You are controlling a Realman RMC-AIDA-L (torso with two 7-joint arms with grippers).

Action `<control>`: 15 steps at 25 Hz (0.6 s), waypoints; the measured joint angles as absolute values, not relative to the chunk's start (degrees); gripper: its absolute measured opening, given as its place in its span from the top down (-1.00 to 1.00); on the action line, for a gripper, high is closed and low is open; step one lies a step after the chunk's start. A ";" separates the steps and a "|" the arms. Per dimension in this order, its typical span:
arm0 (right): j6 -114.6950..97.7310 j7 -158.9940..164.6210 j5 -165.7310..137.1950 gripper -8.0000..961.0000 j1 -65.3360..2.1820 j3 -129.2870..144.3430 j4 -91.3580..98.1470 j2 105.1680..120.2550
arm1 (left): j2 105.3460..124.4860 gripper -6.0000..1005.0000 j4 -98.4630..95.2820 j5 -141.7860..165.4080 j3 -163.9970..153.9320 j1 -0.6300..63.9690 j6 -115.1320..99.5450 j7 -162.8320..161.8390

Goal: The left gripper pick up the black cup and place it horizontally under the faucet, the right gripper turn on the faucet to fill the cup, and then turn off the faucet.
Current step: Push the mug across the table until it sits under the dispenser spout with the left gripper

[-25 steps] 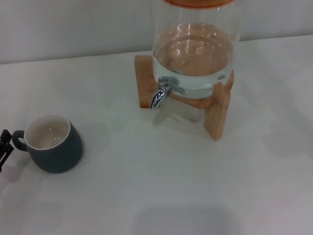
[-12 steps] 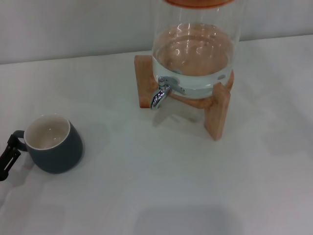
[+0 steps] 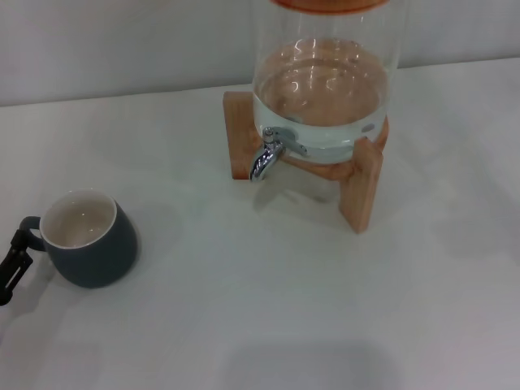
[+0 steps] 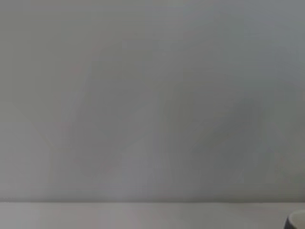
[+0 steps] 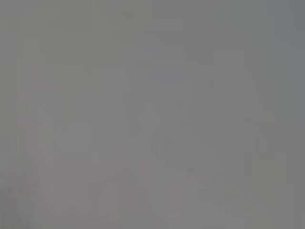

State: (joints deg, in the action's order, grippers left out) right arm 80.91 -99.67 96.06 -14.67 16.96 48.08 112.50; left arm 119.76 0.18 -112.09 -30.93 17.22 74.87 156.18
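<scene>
— Walk me through what is in front of you, biggest thing first.

— A white table [image 3: 268, 325] carries everything. At the back of it stands the glass dispenser [image 3: 325, 81], part full of water, on its wooden stand [image 3: 361, 183]. The faucet [image 3: 266, 156] sticks out of the dispenser's front, chrome, lever on top, spout pointing down at bare table. Well apart from it, toward my left and nearer to me, sits the black cup [image 3: 88, 237], upright, cream inside, apparently empty, its little loop handle turned outward toward the table's left edge. Smallest of all is my left gripper [image 3: 13, 264]: only a dark tip shows at the left border of the head view, right by that handle. Whether it touches the handle, I cannot tell, but the jaws stand wide open. My right gripper is nowhere in view.

— How do you expect the cup to handle?

— I judge it ceramic: stiff, fairly heavy for its size, smooth glaze, so likely slippery, and it would chip if dropped. The round belly looks too wide and curved for a sure pinch. The handle, or the rim beside it with one finger inside, seems the better hold.

— And the job so far?

— Barely begun: nothing is under the faucet yet.
</scene>
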 joint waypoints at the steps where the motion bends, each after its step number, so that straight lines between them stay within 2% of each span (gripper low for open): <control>1: 80.99 -99.66 96.06 -0.59 -14.60 16.96 48.08 112.50 | 119.71 -0.74 0.18 -112.09 -30.93 17.24 74.52 156.18; 15: 81.04 -99.66 96.06 -0.59 -14.41 16.96 48.07 112.58 | 119.51 -0.73 0.18 -111.84 -31.03 18.59 70.19 155.70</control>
State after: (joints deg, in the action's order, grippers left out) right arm 81.04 -99.66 96.06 -14.41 16.96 48.07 112.58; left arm 119.51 0.18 -111.84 -31.03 18.59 70.19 155.70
